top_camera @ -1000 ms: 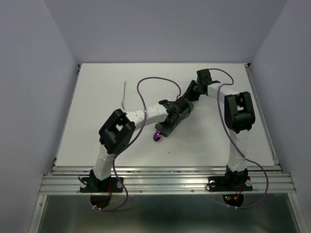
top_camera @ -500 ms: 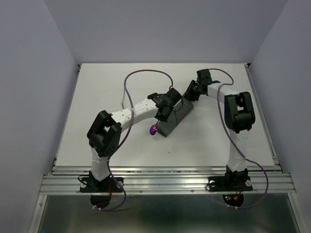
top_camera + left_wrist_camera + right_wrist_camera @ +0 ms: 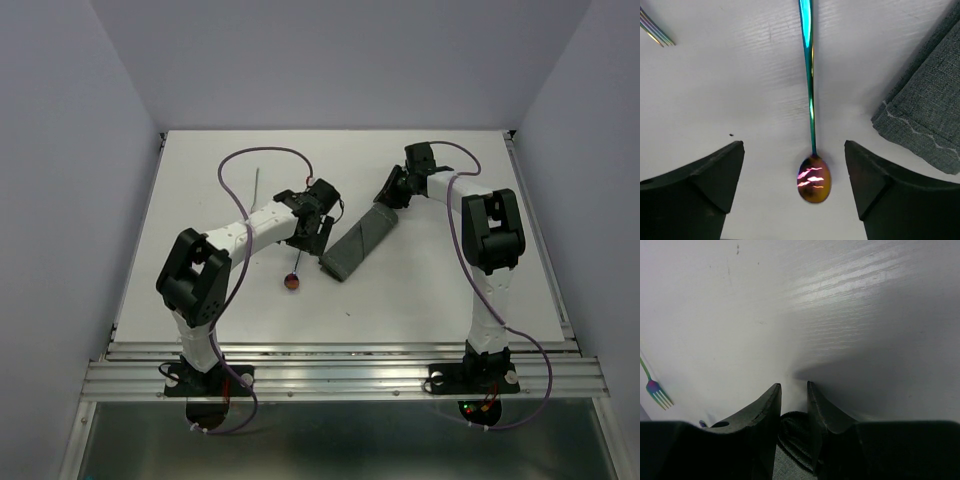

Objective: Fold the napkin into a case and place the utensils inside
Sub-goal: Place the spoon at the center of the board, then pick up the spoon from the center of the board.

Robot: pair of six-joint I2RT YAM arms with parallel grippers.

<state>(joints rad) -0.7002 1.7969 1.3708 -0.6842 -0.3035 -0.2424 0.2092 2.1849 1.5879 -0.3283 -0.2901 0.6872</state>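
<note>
Under wide left pincer (image 3: 793, 150), spoon (image 3: 814, 179) near-to-far, bowl nearest; right pincer (image 3: 794, 390) narrow on case (image 3: 358, 240) end.

Left wrist view's edges crop the fork (image 3: 655, 31), spoon (image 3: 810, 100) handle and case (image 3: 925, 117).

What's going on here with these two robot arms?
They are meant to tuck cutlery into a folded napkin. The right gripper pinches the napkin's far end on the white table. The left gripper hangs open over the spoon, which lies beside the napkin's near end, not inside it. A fork lies farther off.
</note>
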